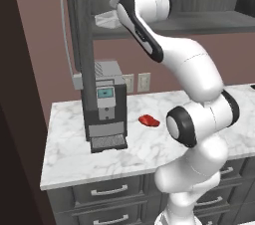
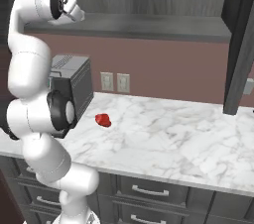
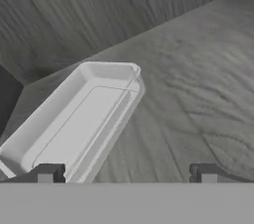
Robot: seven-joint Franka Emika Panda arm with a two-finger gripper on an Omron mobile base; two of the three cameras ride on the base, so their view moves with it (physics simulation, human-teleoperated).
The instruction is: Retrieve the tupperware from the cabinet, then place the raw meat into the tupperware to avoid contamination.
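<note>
The tupperware [image 3: 74,119], a shallow clear-white tray, lies on the cabinet shelf [image 3: 198,94] and is empty. In the hand view my gripper [image 3: 126,174] is open, close above the shelf. Its left fingertip [image 3: 47,173] stands over the tray's near end, and the tray's right wall lies between the two tips. From the left base the tupperware [image 1: 105,19] shows on the shelf just below my hand, beside the cabinet's open door [image 1: 82,45]. The raw meat [image 1: 149,120] [image 2: 103,120], a small red lump, lies on the marble counter [image 1: 74,164].
A coffee machine [image 1: 104,104] [image 2: 69,84] stands on the counter under the cabinet, left of the meat. The door's bar handle [image 1: 64,30] sticks out to the left. Another open door [image 2: 240,44] hangs at the right. Grey drawers [image 2: 149,191] run below the counter.
</note>
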